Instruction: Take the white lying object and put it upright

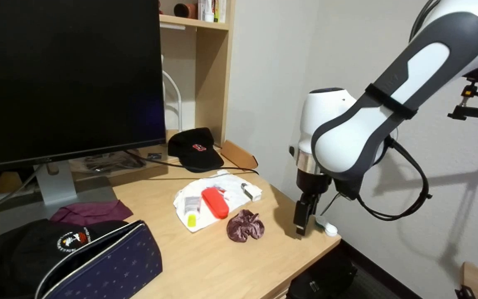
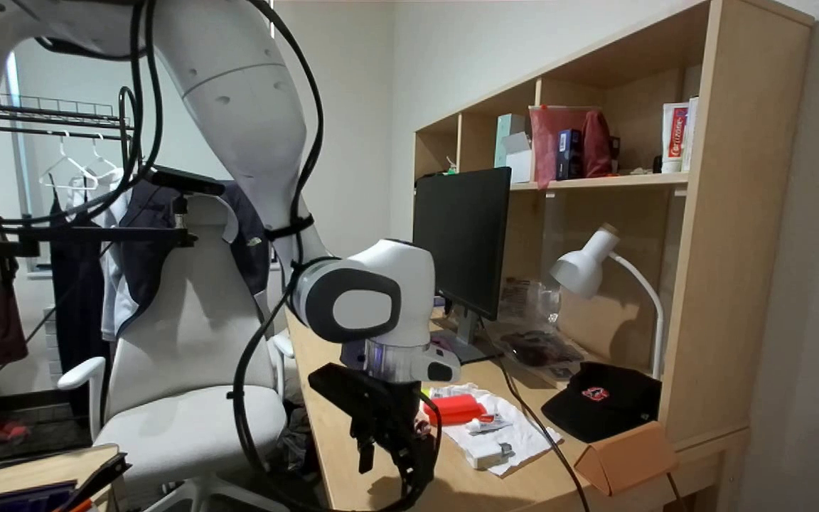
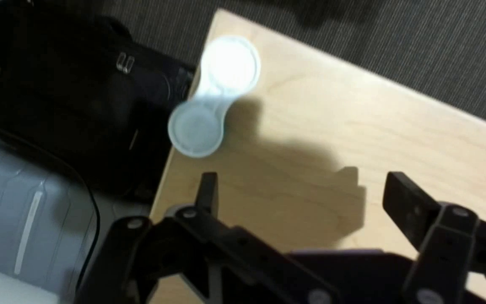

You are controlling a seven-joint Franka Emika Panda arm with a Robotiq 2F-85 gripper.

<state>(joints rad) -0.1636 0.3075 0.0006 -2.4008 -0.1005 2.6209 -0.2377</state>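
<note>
A white two-lobed case (image 3: 231,67), one round lid white and one pale green, lies flat at the desk corner in the wrist view. In an exterior view it shows (image 1: 329,229) just beyond my gripper (image 1: 300,231). My gripper also shows in an exterior view (image 2: 388,469). In the wrist view its fingers (image 3: 302,190) are wide apart, with only bare desk and shadow between them. The case is ahead of the left finger, apart from it. A small white box (image 1: 253,192) lies on the white cloth; I cannot tell which white thing is meant.
The white cloth (image 1: 239,182) also holds a red case (image 1: 215,202) and a tube (image 1: 192,207). A scrunchie (image 1: 245,226) lies between cloth and gripper. The desk (image 3: 395,126) ends close beside the two-lobed case. A monitor (image 1: 69,83) and starred pouch (image 1: 110,265) stand further along.
</note>
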